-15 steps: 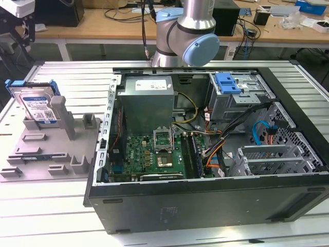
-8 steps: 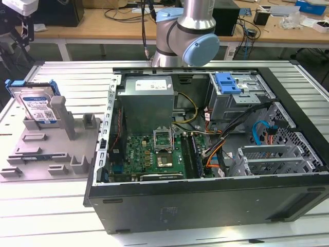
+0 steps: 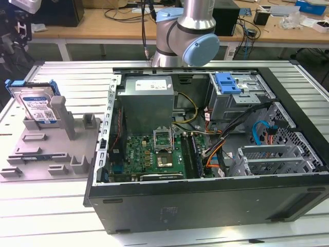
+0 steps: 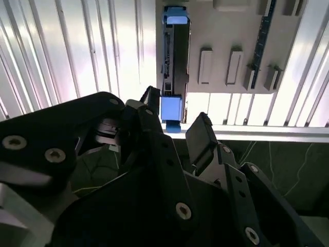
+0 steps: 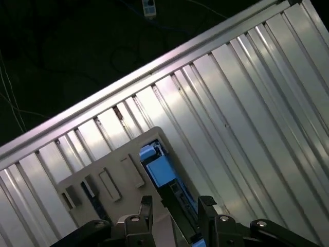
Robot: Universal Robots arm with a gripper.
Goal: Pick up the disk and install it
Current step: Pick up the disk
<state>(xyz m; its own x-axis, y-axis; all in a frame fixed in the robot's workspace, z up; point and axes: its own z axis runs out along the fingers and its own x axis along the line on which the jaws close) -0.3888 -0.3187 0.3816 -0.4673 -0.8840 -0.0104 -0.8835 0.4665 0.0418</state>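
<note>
Black-fingered claw (image 4: 177, 116) hangs open, well short of the silver, blue-framed hard drive (image 4: 174, 56) upright in its grey plastic rack (image 3: 46, 154); pick-up seems unstarted, needing jaws squared astride it.

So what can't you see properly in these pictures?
Disk: its bottom hides behind the grey holder in the exterior view.
Label: too small to read in the exterior view; both wrist views see the disk edge-on.
Arm: cut off by the exterior view's top edge.
Claw: body runs off the first wrist view's edge.
</note>
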